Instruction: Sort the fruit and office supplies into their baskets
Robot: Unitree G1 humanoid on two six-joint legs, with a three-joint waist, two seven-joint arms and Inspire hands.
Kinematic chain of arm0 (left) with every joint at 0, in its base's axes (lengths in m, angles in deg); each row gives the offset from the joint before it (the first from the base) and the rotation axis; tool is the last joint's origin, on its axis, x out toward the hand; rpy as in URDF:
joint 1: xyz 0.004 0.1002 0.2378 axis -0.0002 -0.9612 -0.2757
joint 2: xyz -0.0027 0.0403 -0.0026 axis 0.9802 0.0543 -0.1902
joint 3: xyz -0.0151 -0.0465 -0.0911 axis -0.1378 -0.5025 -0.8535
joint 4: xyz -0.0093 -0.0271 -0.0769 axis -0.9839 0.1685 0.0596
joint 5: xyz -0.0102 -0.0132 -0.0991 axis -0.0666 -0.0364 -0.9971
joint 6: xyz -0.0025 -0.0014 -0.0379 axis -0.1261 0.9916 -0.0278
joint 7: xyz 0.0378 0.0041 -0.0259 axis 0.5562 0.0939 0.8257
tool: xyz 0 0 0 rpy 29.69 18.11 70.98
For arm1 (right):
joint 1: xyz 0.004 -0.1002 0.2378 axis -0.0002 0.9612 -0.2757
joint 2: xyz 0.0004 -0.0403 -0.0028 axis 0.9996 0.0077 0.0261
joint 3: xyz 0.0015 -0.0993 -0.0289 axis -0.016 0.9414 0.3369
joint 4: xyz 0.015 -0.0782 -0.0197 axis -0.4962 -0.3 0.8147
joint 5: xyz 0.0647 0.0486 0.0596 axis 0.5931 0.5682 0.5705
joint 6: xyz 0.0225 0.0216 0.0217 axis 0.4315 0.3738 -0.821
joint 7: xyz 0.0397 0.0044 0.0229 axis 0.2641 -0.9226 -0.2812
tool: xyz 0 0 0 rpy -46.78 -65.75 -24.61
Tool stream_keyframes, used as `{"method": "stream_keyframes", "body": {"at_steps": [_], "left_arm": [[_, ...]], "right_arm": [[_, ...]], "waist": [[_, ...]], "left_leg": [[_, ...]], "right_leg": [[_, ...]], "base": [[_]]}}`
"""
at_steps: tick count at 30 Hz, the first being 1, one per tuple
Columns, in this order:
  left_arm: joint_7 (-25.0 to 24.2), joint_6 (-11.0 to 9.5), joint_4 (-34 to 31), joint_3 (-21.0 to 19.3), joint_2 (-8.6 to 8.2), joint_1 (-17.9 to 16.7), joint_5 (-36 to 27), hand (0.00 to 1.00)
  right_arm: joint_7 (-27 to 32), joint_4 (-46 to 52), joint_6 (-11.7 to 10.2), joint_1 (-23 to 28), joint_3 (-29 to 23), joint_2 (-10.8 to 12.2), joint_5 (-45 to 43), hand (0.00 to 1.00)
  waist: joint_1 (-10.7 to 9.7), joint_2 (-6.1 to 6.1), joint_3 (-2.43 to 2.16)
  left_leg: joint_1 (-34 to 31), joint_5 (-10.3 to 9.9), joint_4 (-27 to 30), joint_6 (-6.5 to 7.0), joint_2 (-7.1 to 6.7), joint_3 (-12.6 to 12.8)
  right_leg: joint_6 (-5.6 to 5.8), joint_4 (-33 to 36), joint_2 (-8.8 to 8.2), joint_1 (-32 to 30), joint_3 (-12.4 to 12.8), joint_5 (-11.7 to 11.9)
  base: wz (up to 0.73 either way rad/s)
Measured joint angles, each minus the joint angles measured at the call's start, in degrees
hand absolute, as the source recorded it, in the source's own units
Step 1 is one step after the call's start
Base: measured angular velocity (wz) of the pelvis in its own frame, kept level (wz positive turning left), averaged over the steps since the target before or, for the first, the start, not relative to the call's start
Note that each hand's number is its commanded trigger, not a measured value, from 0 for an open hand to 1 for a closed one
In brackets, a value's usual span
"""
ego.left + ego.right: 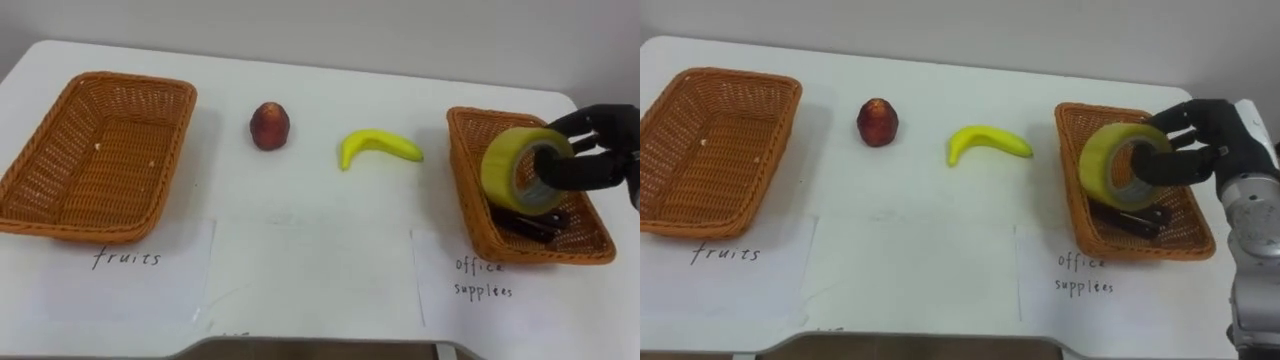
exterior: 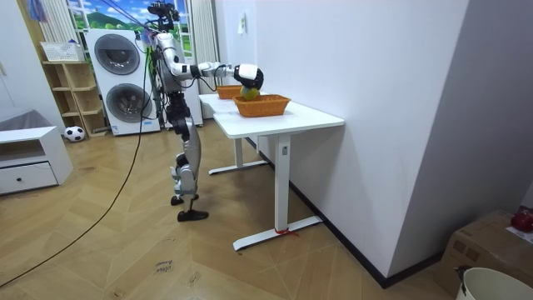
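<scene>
Right hand gripping yellow tape roll above office basket, banana lying leftward; room view adding robot standing at white table

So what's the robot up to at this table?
Its right hand is curled round a yellow tape roll, holding it over the office supplies basket, where a dark item already lies. The banana and a red fruit lie on the table between the baskets, not yet sorted. The fruits basket holds no fruit.
</scene>
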Motion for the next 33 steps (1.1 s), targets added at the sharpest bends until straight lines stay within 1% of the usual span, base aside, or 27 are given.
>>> {"method": "stream_keyframes", "body": {"at_steps": [4,7,10,12,14,18,19,20,21,22,23,28,33], "left_arm": [[0.03,-0.01,0.02,0.0,0.15,-0.08,-0.01,0.0],[0.03,0.0,0.14,0.01,0.15,-0.1,-0.04,0.0],[0.05,0.0,0.07,-0.03,0.14,-0.23,-0.03,0.0],[0.05,0.0,-0.04,-0.03,0.1,-0.29,-0.03,0.0],[0.05,0.0,-0.21,-0.07,0.12,-0.31,-0.01,0.0],[0.08,-0.01,-0.57,-0.07,0.13,-0.43,-0.01,0.0],[0.14,-0.01,-0.55,-0.07,0.16,-0.46,-0.01,0.0],[0.16,-0.01,-0.51,-0.07,0.17,-0.48,-0.01,0.0],[0.18,-0.01,-0.47,-0.07,0.17,-0.52,-0.03,0.0],[0.2,0.0,-0.38,-0.07,0.17,-0.57,-0.02,0.0],[0.21,0.0,-0.38,-0.07,0.15,-0.64,-0.02,0.0],[0.89,0.03,-0.41,-0.08,0.16,-0.92,0.0,0.0],[1.01,0.04,-0.42,-0.07,0.13,-0.93,0.0,0.0]], "right_arm": [[1.4,-1.08,-0.72,0.3,0.04,-0.01,0.43,1.0],[2.24,-2.55,-0.85,0.3,0.04,-0.01,0.01,1.0],[2.54,-3.68,-0.9,0.3,0.04,-0.01,-0.05,1.0],[2.61,-3.69,-1.13,0.29,0.03,-0.02,0.01,1.0],[2.91,-3.69,-1.54,0.29,0.03,-0.04,0.03,1.0],[2.98,-3.7,-1.57,0.29,0.04,-0.05,0.03,1.0],[3.0,-3.73,-1.65,0.29,0.04,-0.05,-0.05,0.92],[3.01,-3.75,-1.69,0.29,0.06,-0.04,-0.08,0.7],[3.06,-3.87,-1.7,0.29,0.05,-0.05,-0.24,0.27],[3.37,-4.47,-1.7,0.3,0.04,-0.08,-0.27,0.06],[3.4,-5.12,-1.73,0.3,0.05,-0.07,-0.31,0.0],[3.38,-6.11,-1.73,0.33,0.1,-0.07,-0.59,0.0],[3.39,-6.1,-1.73,0.33,0.11,-0.07,-0.68,0.0]], "waist": [[0.1,-0.35,0.42],[0.16,-0.31,0.49],[0.14,-0.13,0.5],[0.13,-0.03,0.42],[0.15,-0.03,0.4],[0.15,-0.06,0.36],[0.17,-0.02,0.32],[0.17,-0.01,0.28],[0.16,0.01,0.25],[0.12,0.03,0.24],[0.11,0.1,0.19],[0.15,0.44,0.06],[0.16,0.39,0.05]], "left_leg": [[-0.03,0.0,-0.08,0.0,0.02,0.18],[-0.03,-0.01,-0.23,0.0,0.03,0.2],[-0.05,-0.01,-0.39,0.0,0.08,0.25],[-0.08,-0.01,-0.43,-0.01,0.11,0.34],[-0.12,-0.01,-0.43,-0.01,0.11,0.38],[-0.11,-0.01,-0.41,0.0,0.06,0.38],[-0.11,-0.01,-0.4,0.0,0.06,0.38],[-0.11,-0.01,-0.4,0.0,0.06,0.38],[-0.09,-0.01,-0.38,0.0,0.07,0.37],[-0.08,-0.01,-0.31,0.0,0.08,0.37],[-0.07,-0.01,-0.28,0.0,0.09,0.37],[-0.09,-0.01,-0.28,0.0,0.1,0.36],[-0.12,-0.01,-0.3,0.0,0.11,0.36]], "right_leg": [[0.0,-0.05,0.03,-0.1,0.08,0.0],[0.0,-0.06,0.03,-0.15,0.0,0.0],[0.0,-0.13,0.11,-0.24,0.0,0.0],[0.0,-0.11,0.13,-0.39,0.0,0.0],[0.0,-0.1,0.12,-0.42,-0.03,0.0],[0.0,-0.11,0.07,-0.42,-0.03,0.0],[0.0,-0.11,0.07,-0.42,-0.03,0.0],[0.0,-0.11,0.08,-0.42,-0.03,0.0],[0.0,-0.11,0.08,-0.4,-0.05,0.0],[0.0,-0.11,0.08,-0.35,-0.05,0.0],[0.0,-0.11,0.08,-0.33,-0.05,0.0],[0.0,-0.06,0.08,-0.34,-0.06,0.0],[0.0,-0.04,0.08,-0.32,-0.15,0.0]], "base": [[0.0],[0.0],[0.0],[-0.02],[0.0],[0.0],[0.0],[0.0],[0.0],[0.0],[0.0],[0.0],[0.0]]}}
